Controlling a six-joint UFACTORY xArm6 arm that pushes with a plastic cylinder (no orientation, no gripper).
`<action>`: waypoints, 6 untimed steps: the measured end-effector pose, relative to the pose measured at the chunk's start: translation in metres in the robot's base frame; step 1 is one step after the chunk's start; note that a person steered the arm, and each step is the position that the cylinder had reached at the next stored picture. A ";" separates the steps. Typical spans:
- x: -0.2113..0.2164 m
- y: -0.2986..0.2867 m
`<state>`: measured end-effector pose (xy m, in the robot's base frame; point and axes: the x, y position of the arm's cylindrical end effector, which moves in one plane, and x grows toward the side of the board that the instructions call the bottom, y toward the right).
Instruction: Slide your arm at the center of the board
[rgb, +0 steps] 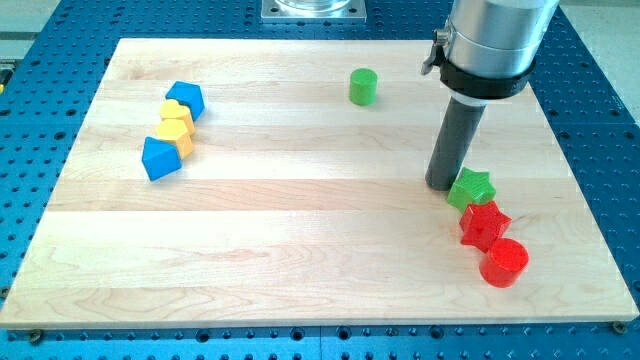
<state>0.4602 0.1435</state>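
Bright, even light; soft short shadows under the blocks; sharp focus, no glare

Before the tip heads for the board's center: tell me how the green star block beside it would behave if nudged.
The green star block lies flat and low, so it would probably slide, not tip. Its points suggest it may spin under an off-center push from my tip, right at its left. The red star block touches it below, so a downward push would likely carry that along.

green cylinder (363, 87) | green star (471, 188) | red star (484, 224) | red cylinder (503, 263)
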 end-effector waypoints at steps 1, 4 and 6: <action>-0.001 0.005; -0.053 -0.027; -0.148 -0.126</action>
